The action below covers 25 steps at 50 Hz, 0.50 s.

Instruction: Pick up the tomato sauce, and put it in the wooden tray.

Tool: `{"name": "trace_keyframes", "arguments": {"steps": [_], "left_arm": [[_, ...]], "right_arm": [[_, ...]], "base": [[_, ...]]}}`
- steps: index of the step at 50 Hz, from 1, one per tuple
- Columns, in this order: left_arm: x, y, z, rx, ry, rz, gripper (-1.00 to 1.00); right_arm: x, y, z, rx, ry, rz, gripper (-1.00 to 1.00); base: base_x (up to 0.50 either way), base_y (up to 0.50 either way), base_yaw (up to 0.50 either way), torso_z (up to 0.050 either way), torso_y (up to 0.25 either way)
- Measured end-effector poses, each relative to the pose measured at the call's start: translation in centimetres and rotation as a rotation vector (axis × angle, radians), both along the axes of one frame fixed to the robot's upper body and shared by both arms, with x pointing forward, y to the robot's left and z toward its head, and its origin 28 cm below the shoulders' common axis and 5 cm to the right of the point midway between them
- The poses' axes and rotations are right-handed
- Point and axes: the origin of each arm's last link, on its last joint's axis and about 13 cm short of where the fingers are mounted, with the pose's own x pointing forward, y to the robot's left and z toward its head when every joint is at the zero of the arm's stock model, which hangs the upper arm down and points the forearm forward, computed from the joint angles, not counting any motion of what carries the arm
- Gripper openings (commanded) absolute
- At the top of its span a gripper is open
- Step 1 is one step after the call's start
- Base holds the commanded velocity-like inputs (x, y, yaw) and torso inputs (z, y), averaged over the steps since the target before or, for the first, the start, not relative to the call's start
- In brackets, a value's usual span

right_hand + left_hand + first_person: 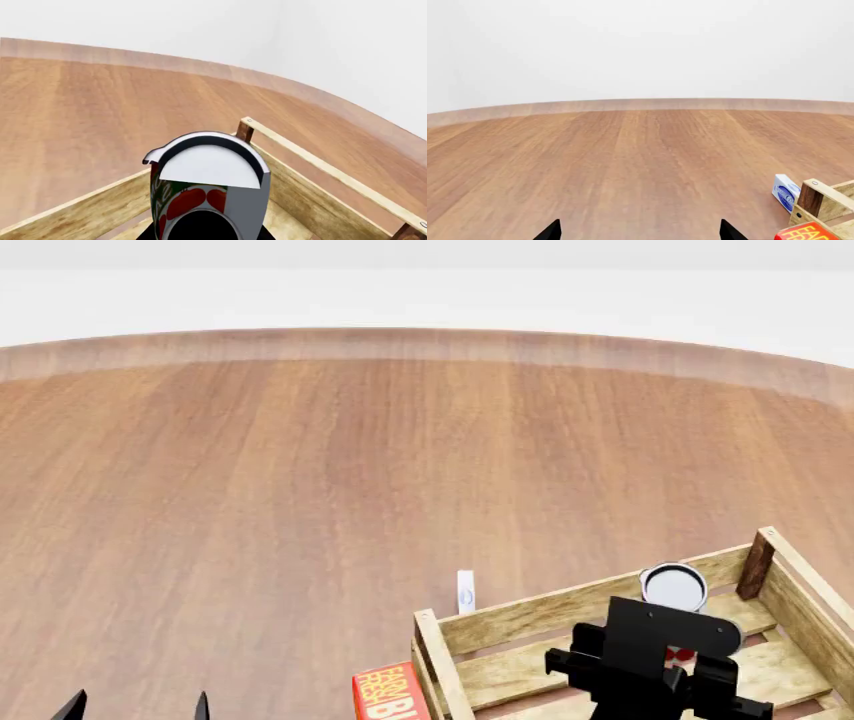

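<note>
Red tomatoes on a green-and-white label wrap the tomato sauce (200,195), and its plain silver-white top (673,587) faces up at me in my head view. The can sits right in front of my right gripper (663,665), between my two dark fingers, inside the walls of the wooden tray (534,615), toward its far side near the far right corner post. My right wrist camera sees the can filling the near field with the tray's pale slats to either side and a dark brown corner post (245,131) just behind it. Whether my right jaws are pressing on the can or have let go I cannot tell, as the black body of the gripper hides the contact, and I cannot tell either whether the can's base touches the tray's floor.

Just outside the tray's near left corner lies a red box (390,695) with orange lettering, touching or almost touching the tray's wall. Beyond the tray's far left wall a small blue-and-white packet (466,592) lies on the wooden table (294,490), close to the slats but apart from them; my left wrist view shows the same packet beside a corner post.

My left gripper (640,232) hangs low over bare wood, well apart from the tray, its two black fingertips spread wide with nothing between them.
</note>
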Motion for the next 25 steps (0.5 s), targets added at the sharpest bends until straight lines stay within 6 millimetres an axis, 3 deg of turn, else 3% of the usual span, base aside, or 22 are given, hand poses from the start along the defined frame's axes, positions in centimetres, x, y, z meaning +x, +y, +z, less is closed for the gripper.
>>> {"name": "trace_keyframes", "arguments": {"steps": [25], "left_arm": [[0.0, 0.0, -0.1, 0.000, 0.000, 0.002, 1.00]], "right_arm": [[-1.0, 0.0, -1.5, 0.016, 0.047, 0.006, -1.00]], "base": [[0.00, 0.00, 0.00, 0.000, 0.000]]}}
